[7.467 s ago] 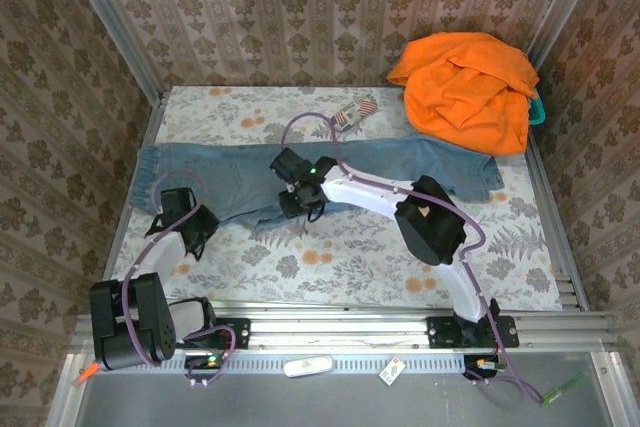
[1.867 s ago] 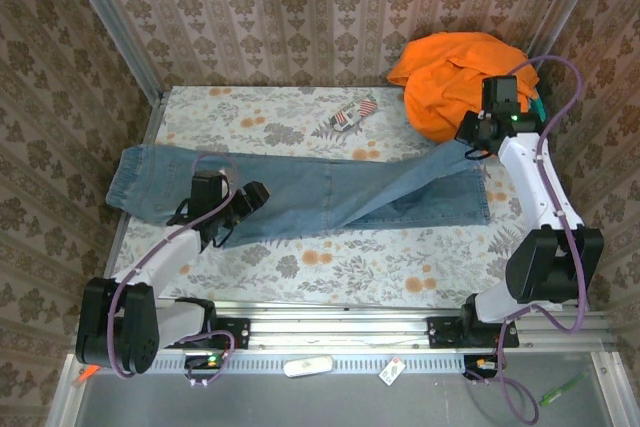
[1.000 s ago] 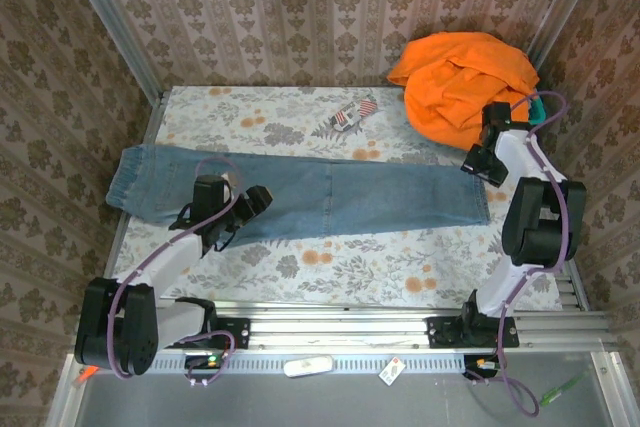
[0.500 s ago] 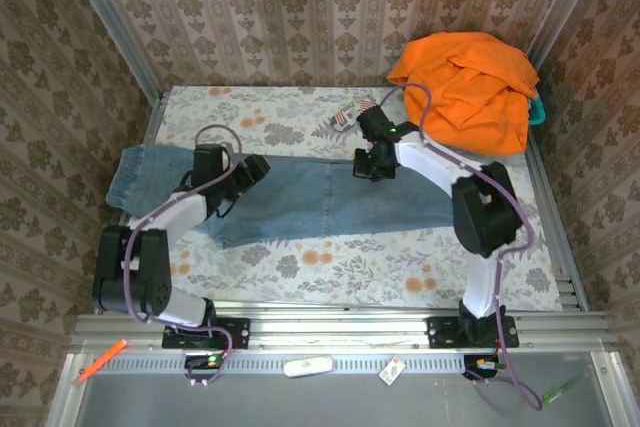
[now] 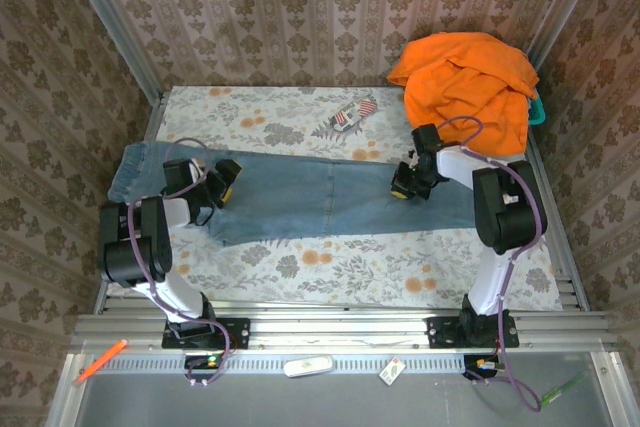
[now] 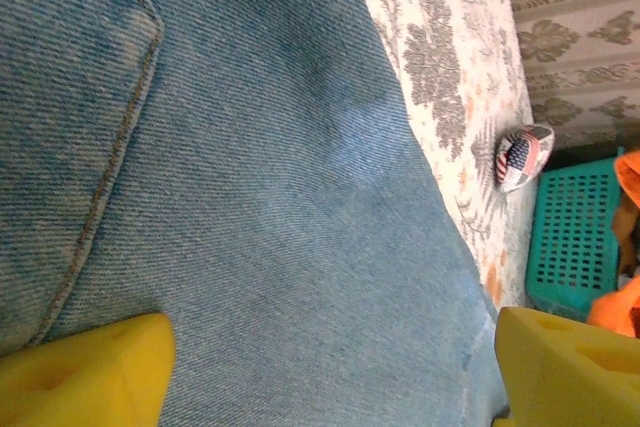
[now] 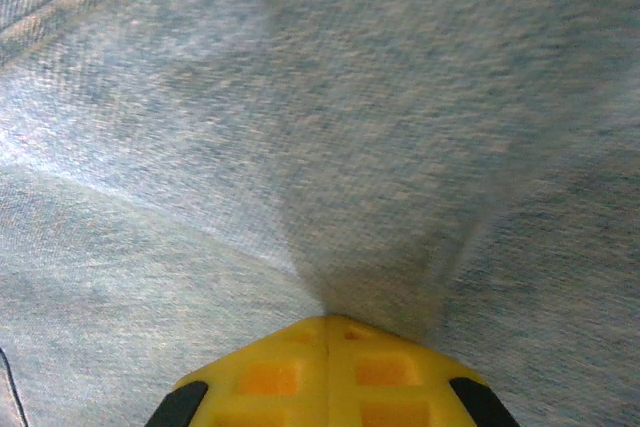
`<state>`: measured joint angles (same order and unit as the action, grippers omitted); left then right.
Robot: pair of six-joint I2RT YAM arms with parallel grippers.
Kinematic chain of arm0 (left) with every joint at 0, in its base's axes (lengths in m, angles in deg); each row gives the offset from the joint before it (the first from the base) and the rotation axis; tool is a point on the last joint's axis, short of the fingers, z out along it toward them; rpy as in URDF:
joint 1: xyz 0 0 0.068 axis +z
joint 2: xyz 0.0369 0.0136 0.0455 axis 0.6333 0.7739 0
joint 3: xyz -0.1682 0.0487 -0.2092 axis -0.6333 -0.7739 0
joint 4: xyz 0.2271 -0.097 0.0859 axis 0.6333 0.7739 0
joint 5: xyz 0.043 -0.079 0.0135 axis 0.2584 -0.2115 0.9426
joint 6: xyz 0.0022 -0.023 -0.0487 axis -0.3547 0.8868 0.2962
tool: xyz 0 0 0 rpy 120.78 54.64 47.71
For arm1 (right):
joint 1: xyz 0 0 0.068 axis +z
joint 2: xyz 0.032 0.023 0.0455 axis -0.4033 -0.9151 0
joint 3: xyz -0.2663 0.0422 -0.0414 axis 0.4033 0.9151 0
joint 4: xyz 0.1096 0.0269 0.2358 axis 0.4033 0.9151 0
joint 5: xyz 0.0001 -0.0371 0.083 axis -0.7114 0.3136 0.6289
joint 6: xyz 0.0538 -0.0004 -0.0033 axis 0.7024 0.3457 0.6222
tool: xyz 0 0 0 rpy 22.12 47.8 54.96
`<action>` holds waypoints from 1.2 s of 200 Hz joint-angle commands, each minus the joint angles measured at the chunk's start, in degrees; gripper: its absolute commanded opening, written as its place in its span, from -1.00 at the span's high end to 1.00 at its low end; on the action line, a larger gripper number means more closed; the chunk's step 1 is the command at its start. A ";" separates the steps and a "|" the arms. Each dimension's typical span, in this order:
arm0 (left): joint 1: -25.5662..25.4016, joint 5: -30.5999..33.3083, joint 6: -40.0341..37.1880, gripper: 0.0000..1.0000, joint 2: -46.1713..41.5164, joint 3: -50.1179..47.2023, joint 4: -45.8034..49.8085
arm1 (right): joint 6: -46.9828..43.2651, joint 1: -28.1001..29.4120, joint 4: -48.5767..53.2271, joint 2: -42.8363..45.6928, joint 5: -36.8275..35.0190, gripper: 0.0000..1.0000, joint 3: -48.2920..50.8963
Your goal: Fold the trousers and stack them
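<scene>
Now, trousers (image 5: 330, 192): laid lengthwise across the table (image 5: 330, 267).
Left claw (image 6: 330, 377): spread wide over the denim.
Right claw (image 7: 325, 332): clenched, pinching a pucker of denim.

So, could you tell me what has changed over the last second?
The right pincer came away from the hem end, moved left along the leg and shut on a pinch of the trousers. The left pincer, open, shifted slightly left toward the waistband. Trousers still flat; orange garment unmoved.
</scene>
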<state>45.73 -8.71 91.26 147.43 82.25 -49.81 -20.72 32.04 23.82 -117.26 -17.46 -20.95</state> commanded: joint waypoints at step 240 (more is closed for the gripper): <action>-17.64 22.17 -11.95 -0.70 -2.89 2.09 21.75 | -15.00 -15.31 15.56 11.23 -13.06 -0.37 0.44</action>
<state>27.46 9.54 83.46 143.21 83.71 -38.51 -34.29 16.65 38.29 -102.16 -34.71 -20.23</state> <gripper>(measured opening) 0.850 0.685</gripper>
